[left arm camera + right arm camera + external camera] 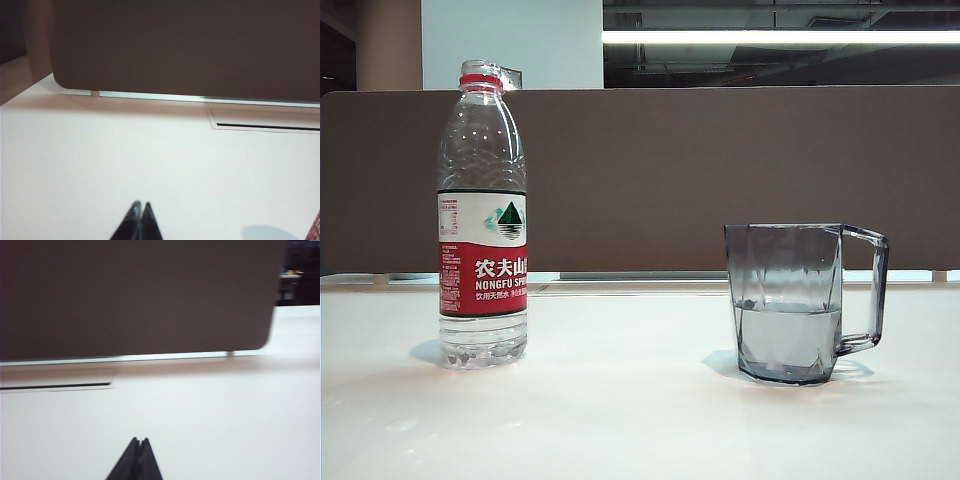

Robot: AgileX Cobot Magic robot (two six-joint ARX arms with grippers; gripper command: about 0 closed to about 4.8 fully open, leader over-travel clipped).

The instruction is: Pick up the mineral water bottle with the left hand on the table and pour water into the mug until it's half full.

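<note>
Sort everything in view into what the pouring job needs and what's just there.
For the job: bottle, uncapped; mug, about half full of water; table; left tool, shut.
Just there: brown partition; right tool, shut.

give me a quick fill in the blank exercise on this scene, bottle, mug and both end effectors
1. The bottle stands upright with its cap ____.
2. The mug holds water to about ____ of its height.
3. The left end effector and right end effector are both ____, over the bare table.
4. In the exterior view the mug's handle points ____ from the bottle.

Missing words: off; half; shut; away
</note>
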